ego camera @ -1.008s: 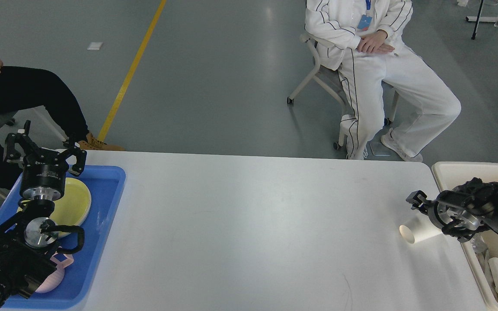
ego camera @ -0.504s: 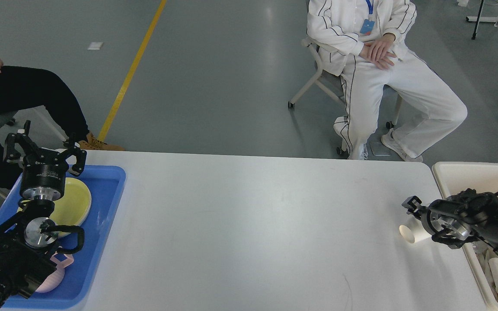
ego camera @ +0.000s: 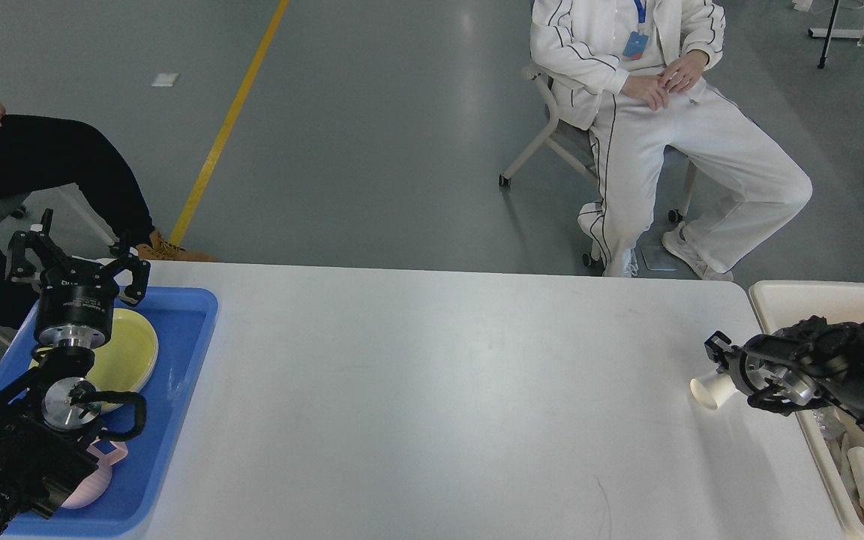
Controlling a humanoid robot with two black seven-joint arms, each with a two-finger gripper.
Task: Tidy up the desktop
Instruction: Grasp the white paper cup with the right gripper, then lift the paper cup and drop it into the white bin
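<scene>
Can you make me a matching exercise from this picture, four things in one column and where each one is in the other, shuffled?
Things:
1. paper cup
2. yellow plate
3. cream bin
4. left gripper

Places:
A. in the blue tray
B. beside the desktop's right end
C. above the blue tray's far edge, fingers spread
D. at the right gripper, near the desktop's right end

Pairs: 1-D, 2-A, 3-B, 4-C

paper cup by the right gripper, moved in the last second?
Yes. The paper cup lies on its side at the right gripper and has shifted slightly up the view, toward the far end of the cream bin, on the desktop.
</scene>
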